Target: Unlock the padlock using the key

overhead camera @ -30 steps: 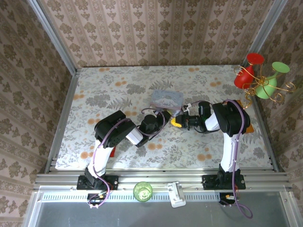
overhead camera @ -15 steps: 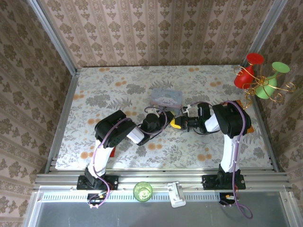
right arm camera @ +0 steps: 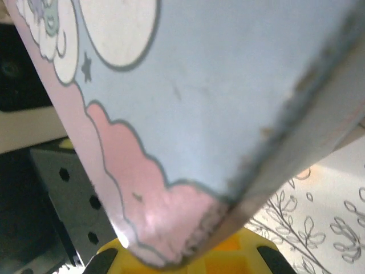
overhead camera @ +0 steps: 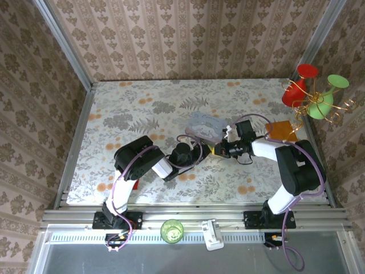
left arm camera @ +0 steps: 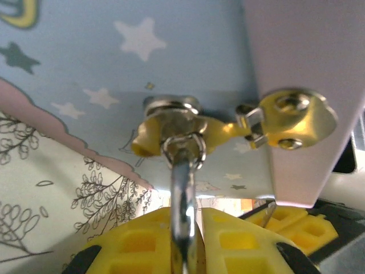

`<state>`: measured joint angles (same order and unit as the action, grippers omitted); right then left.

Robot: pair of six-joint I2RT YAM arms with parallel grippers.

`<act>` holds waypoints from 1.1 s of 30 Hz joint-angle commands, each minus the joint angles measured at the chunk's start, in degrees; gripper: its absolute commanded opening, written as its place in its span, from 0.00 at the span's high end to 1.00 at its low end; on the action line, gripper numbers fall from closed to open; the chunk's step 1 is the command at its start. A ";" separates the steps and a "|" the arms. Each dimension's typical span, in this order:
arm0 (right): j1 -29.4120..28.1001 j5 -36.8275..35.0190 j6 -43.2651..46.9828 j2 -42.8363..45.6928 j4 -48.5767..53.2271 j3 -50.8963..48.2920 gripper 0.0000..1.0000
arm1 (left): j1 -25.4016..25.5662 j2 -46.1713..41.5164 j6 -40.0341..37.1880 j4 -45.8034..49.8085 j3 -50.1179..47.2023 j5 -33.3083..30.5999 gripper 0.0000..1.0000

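The pale blue tin lies mid-table with both grippers at its near side. In the left wrist view the padlock's silvery shackle passes through the loop of the tin's brass hasp. My left gripper is shut on the padlock, whose body is hidden between the yellow fingers. My right gripper faces the left gripper, shut, and a thin metal sliver that looks like the key sticks up from its tip. In the right wrist view the tin's corner sits just over that gripper.
An orange-red packet lies right of the tin. A gold wire stand with red and green goblets rises at the back right corner. A green cup sits on the near rail. The floral table has room at back left.
The right arm's elbow has swung out to the right and down, uncovering the orange-red packet. The tin has shifted a little right and turned. Both grippers stay shut at the tin's near side.
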<state>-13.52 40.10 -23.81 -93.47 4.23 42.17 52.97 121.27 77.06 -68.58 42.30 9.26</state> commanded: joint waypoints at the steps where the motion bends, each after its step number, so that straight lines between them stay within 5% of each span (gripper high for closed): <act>1: -0.29 -1.78 4.92 -0.01 5.99 1.91 1.00 | 0.62 -1.24 -0.91 0.01 -0.82 2.35 0.95; 10: -1.56 -3.07 8.59 10.07 8.23 1.07 1.00 | 1.01 -10.34 -3.97 12.12 -7.13 -4.91 0.62; 19: -7.47 10.22 13.76 21.61 -0.45 -1.95 1.00 | 1.75 -26.79 -11.60 26.87 -10.00 -9.98 0.49; 28: -11.78 11.32 20.13 31.95 -13.90 -10.16 1.00 | -1.13 -50.74 -27.54 50.25 -4.64 -11.04 0.55; 33: -13.91 10.09 23.02 33.05 -10.63 -8.57 1.00 | -1.35 -53.95 -39.81 53.62 0.39 -0.90 0.55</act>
<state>-26.44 49.78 -4.51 -61.71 -5.80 32.42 51.66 67.00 47.55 -21.41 39.53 1.85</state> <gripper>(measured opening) 0.037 0.456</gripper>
